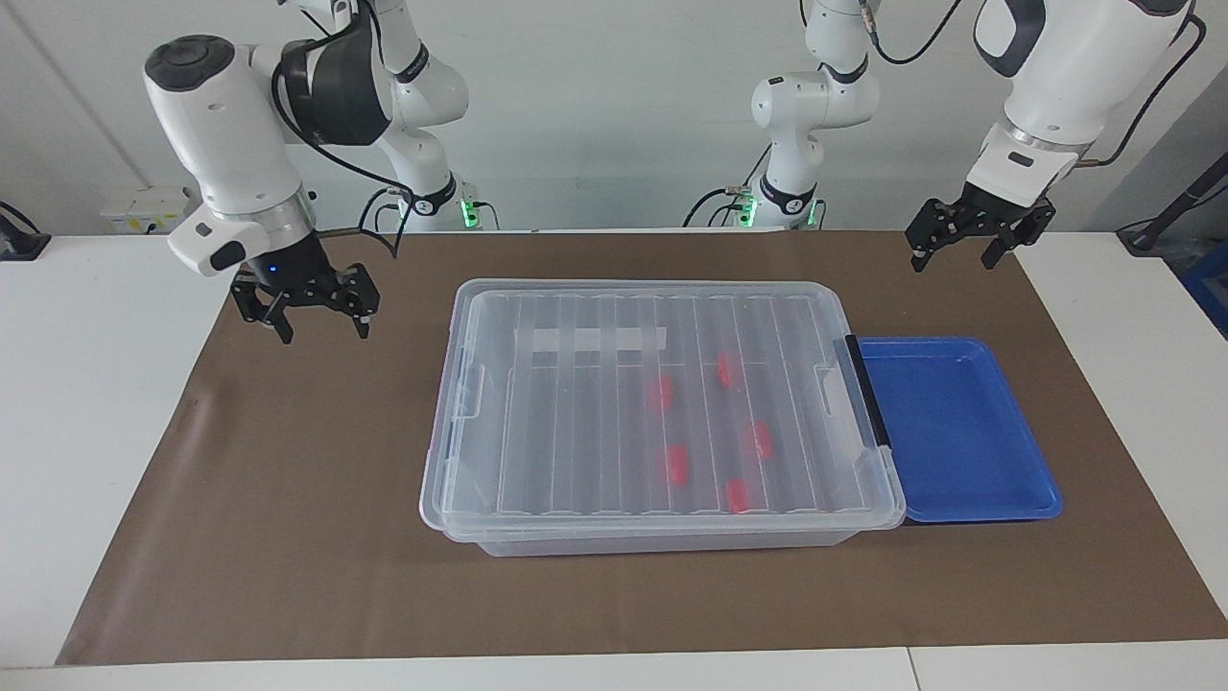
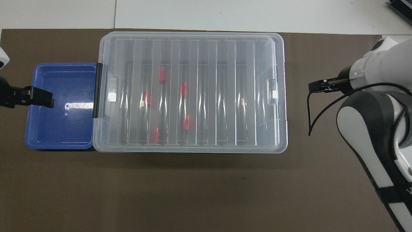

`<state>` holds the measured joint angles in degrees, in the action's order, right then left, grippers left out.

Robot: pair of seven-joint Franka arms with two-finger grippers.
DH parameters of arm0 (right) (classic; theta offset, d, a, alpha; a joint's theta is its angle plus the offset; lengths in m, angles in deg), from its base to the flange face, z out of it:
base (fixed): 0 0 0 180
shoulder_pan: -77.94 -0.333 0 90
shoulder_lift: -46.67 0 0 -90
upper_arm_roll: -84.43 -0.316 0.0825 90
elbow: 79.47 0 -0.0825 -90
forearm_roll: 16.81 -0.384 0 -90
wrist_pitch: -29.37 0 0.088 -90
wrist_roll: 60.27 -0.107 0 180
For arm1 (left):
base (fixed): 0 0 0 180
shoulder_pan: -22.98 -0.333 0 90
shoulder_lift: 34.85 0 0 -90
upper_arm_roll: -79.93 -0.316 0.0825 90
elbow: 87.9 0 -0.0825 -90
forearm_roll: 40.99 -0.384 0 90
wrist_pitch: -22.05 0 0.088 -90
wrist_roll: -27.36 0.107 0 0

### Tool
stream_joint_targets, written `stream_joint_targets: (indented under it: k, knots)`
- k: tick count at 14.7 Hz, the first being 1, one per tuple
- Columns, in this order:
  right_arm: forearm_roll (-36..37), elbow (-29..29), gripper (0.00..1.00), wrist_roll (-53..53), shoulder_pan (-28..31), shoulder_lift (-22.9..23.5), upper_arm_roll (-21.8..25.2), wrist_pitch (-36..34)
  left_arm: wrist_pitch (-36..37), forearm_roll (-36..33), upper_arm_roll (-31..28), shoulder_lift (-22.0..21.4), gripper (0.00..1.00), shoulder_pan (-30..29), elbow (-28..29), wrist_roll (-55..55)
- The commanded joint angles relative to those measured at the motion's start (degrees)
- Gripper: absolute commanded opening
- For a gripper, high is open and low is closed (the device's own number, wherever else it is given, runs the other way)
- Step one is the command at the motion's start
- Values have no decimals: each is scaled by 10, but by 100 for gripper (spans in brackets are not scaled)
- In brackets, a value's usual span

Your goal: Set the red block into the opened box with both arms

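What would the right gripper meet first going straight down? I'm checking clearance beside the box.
Probably only the brown mat: the right gripper, open, hangs clear of the box, though depth is uncertain.

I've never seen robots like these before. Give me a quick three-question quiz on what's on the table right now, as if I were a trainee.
1. True or false: the clear lid is on the box.
2. How many red blocks show through the lid?
3. Multiple choice: the blue tray is A) stacked on the lid, B) inside the box, C) beside the box at the left arm's end of the table.

Key
1. True: the ribbed lid covers the whole box.
2. Five, all inside the box.
3. C. It holds nothing that can be seen. The left gripper hangs over the blue tray and the right gripper over the brown mat, both with jaws open, holding nothing.
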<state>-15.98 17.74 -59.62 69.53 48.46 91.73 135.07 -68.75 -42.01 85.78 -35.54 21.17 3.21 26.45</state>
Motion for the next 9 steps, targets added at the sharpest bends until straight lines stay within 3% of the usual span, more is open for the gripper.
stream_joint_targets:
  k: [1,4,9]
  knots:
    - [8,-38,100,-36,18,-6,-5,-62,-3,8,-3,-11,100,1,11,9]
    - [3,-68,100,-80,21,-11,2,-144,-3,8,-3,-11,100,1,11,8]
    - [0,-66,100,-74,20,-18,3,-159,-3,8,-3,-11,100,3,11,8]
